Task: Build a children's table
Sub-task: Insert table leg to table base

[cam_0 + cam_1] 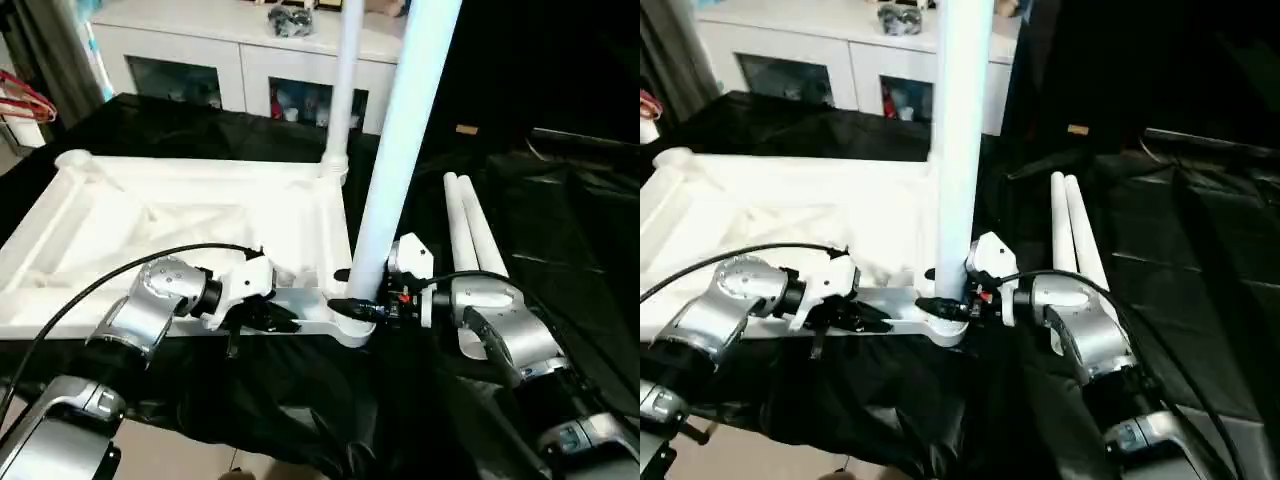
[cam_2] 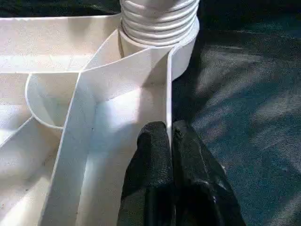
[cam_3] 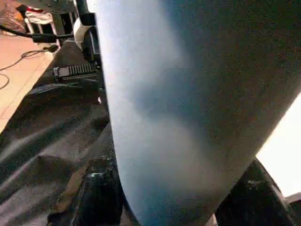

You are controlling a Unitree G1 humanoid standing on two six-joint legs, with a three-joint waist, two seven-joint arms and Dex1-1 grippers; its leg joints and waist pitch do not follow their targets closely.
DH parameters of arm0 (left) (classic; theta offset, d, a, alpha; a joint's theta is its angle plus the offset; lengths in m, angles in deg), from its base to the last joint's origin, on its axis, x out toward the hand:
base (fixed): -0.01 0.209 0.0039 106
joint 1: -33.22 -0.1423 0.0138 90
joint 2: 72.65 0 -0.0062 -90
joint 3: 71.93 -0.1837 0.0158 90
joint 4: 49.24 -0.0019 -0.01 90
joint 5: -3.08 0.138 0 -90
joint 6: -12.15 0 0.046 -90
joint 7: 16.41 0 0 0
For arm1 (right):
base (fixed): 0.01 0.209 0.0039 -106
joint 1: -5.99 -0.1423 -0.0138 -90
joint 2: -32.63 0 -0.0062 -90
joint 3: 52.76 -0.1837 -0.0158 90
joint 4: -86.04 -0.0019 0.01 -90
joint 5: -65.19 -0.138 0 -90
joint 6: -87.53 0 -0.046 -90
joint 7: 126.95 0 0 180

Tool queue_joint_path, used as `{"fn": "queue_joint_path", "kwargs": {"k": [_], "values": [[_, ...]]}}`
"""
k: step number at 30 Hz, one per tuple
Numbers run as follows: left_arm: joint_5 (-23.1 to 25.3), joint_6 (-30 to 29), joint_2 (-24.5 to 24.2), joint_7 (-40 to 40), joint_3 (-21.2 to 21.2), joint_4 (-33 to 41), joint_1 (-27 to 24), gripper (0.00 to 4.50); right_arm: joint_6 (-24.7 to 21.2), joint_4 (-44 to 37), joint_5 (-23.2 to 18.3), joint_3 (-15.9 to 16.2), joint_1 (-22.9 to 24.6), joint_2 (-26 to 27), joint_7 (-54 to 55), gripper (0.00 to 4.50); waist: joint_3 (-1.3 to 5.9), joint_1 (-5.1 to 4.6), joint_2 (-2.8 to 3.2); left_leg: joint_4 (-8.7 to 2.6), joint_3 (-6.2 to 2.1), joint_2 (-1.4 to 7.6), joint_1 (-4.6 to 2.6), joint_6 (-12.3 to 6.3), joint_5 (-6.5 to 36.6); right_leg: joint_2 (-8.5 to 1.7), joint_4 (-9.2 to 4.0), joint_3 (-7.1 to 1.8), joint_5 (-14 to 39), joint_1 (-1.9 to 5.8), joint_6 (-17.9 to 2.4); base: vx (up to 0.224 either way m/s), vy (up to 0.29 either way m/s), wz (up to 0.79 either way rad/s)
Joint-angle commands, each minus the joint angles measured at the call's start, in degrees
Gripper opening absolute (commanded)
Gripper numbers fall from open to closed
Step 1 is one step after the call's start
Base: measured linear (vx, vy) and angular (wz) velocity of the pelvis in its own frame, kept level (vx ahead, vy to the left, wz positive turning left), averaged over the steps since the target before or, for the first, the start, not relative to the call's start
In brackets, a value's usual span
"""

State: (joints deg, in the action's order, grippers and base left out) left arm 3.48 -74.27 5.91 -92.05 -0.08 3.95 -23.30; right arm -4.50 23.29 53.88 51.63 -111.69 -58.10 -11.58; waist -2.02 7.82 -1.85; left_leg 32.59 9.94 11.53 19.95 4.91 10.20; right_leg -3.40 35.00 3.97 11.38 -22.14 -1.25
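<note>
Large white plastic ribbed tabletop [image 1: 180, 230] lies underside-up on black cloth [image 1: 560, 250]. My right gripper [image 1: 362, 308] clasps upright white tubular leg [image 1: 395, 150] at near corner socket. My left gripper [image 2: 170, 141] pinches tabletop's edge rib.

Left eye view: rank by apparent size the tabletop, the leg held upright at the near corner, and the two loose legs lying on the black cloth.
1. Tabletop, largest.
2. Upright held leg, though nearness to the camera enlarges it.
3. The two loose legs, alike, so unranked against each other.
</note>
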Motion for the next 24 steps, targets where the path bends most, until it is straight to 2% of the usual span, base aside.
{"fn": "queue_joint_path", "kwargs": {"k": [1, 2, 3, 4, 7, 9, 10, 13, 14, 15, 16, 18, 19, 21, 22, 24], "values": [[-0.03, -0.94, 0.84, 5.95, 3.1, 0.63, 2.74, 0.0, -1.92, 7.0, 3.71, 2.74, 1.35, 2.13, 3.44, 1.9, 2.18, -0.1, 0.11, -4.42, -0.81, 2.34, -0.56, 0.19, 17.3, -5.59, -5.09, -3.11, 21.37, 1.68, -8.48, 0.0, 0.0, 0.0], [-0.03, -0.94, 0.84, 5.95, 3.1, 0.63, 2.74, 0.0, -1.92, 7.0, 3.71, 2.74, 1.35, 2.13, 3.44, 1.9, 2.1, -0.17, 0.12, -4.46, -0.83, 2.3, -0.62, 0.44, 17.82, -5.63, -5.27, -3.11, 22.77, 1.55, -8.14, 0.0, 0.0, 0.0], [-0.04, -2.07, 1.64, 8.6, 3.82, 1.18, 2.56, 0.0, -0.72, 10.17, 4.46, 0.89, -0.09, 4.05, 9.04, 1.89, 2.06, -0.2, 0.14, -4.49, -0.89, 2.3, -0.75, 0.68, 18.37, -5.74, -5.46, -3.12, 24.13, 1.49, -7.81, 0.0, 0.0, 0.0], [-0.01, -2.99, 2.14, 10.25, 4.28, 1.51, 2.47, 0.0, -0.08, 12.02, 5.1, -0.05, -1.01, 5.05, 12.78, 1.89, 1.94, -0.55, -0.15, -4.7, -1.18, 2.32, -0.59, 1.64, 18.94, -5.98, -5.66, -3.02, 27.37, 1.51, -6.85, -0.066, -0.011, -0.05], [0.47, -5.01, 2.95, 13.54, 4.9, 2.22, 2.42, 0.0, 0.6, 15.74, 5.75, -1.8, -2.96, 6.9, 19.07, 1.89, 1.89, -1.37, -0.13, -4.7, -1.38, 2.25, -0.7, 2.12, 20.07, -5.96, -5.91, -2.92, 29.46, 1.28, -6.23, 0.0, 0.0, 0.0], [1.47, -9.16, 4.27, 18.54, 5.7, 3.92, 2.31, 0.0, 0.27, 20.06, 5.72, -3.66, -5.24, 8.98, 25.65, 1.89, 1.92, -1.51, -0.09, -4.69, -1.4, 2.3, -0.79, 2.3, 20.45, -5.94, -5.85, -2.98, 29.1, 1.18, -6.57, 0.0, 0.0, 0.0], [2.01, -11.68, 5.29, 21.62, 6.24, 5.05, 2.31, 0.0, -0.03, 22.32, 5.91, -4.2, -6.39, 9.95, 28.75, 1.89, 1.91, -1.74, -0.14, -4.6, -1.26, 2.31, -1.03, 2.48, 20.5, -5.78, -5.73, -3.13, 26.84, 0.98, -7.54, 0.0, 0.0, 0.0], [2.91, -17.87, 8.12, 27.73, 7.37, 7.91, 2.33, 0.0, -0.93, 26.8, 6.34, -4.83, -8.61, 11.87, 33.96, 1.89, 1.87, -1.69, -0.1, -4.56, -1.08, 2.27, -0.99, 2.29, 19.64, -5.62, -5.42, -3.19, 23.81, 1.08, -8.7, 0.0, 0.0, 0.0], [3.38, -19.45, 9.36, 29.91, 7.55, 8.82, 2.35, 0.0, -1.05, 28.16, 6.46, -5.13, -9.26, 12.57, 35.16, 1.89, 1.87, -1.64, -0.21, -4.55, -1.06, 2.18, -0.83, 2.08, 19.25, -5.56, -5.44, -3.14, 23.42, 1.23, -8.64, 0.0, 0.0, 0.0], [3.87, -21.43, 10.98, 32.38, 7.71, 9.99, 2.34, 0.0, -1.17, 29.68, 6.5, -5.57, -10.01, 13.44, 36.52, 1.89, 1.98, -1.66, -0.61, -4.52, -0.97, 2.26, -0.77, 1.97, 18.7, -5.58, -5.31, -3.21, 22.61, 1.28, -8.74, 0.0, 0.0, 0.0], [4.24, -22.81, 12.62, 34.61, 7.67, 11.08, 2.3, 0.0, -1.01, 31.32, 6.66, -6.16, -10.82, 14.36, 37.81, 1.89, 2.07, -1.28, -0.44, -4.34, -0.84, 2.29, -0.88, 1.64, 16.86, -5.58, -5.08, -3.27, 19.59, 1.28, -9.54, 0.0, 0.0, 0.0], [4.44, -23.1, 13.25, 35.22, 7.39, 11.25, 2.33, 0.0, -0.88, 31.89, 6.84, -6.25, -11.12, 14.67, 38.11, 1.89, 2.2, -1.09, -0.69, -4.24, -0.68, 2.15, -0.75, 1.14, 15.61, -5.4, -4.89, -3.27, 17.52, 1.44, -9.67, 0.0, 0.0, 0.0], [4.58, -23.14, 13.61, 35.46, 7.1, 11.37, 2.27, 0.0, -0.73, 32.32, 7.0, -6.26, -11.34, 14.93, 38.35, 1.89, 2.34, -0.84, -0.73, -4.09, -0.5, 2.09, -0.6, 0.42, 13.52, -5.27, -4.51, -3.29, 13.83, 1.57, -10.08, 0.0, 0.0, 0.0], [4.82, -23.38, 14.15, 35.83, 6.19, 11.93, 2.05, 0.0, -0.22, 33.58, 7.29, -6.4, -12.07, 15.56, 39.01, 1.89, 2.41, -0.88, -0.65, -4.03, -0.5, 2.07, -0.35, 0.11, 12.36, -5.31, -4.31, -3.26, 12.21, 1.77, -10.32, 0.0, 0.0, 0.0], [5.06, -23.34, 13.99, 35.63, 5.74, 12.22, 1.98, 0.0, 0.08, 34.15, 7.3, -6.44, -12.48, 15.87, 39.28, 1.89, 2.47, -0.89, -0.54, -4.1, -0.61, 2.03, -0.01, 0.07, 11.28, -5.28, -4.13, -3.12, 11.25, 2.06, -10.19, 0.0, 0.0, 0.0], [5.36, -24.18, 13.82, 35.66, 5.53, 12.99, 1.8, 0.0, 0.55, 35.05, 7.36, -6.66, -13.17, 16.29, 39.8, 1.89, 2.42, -1.04, -0.49, -4.13, -0.6, 2.05, -0.06, 0.12, 11.22, -5.19, -4.07, -3.1, 10.44, 2.0, -10.29, 0.0, 0.0, 0.0]]}}
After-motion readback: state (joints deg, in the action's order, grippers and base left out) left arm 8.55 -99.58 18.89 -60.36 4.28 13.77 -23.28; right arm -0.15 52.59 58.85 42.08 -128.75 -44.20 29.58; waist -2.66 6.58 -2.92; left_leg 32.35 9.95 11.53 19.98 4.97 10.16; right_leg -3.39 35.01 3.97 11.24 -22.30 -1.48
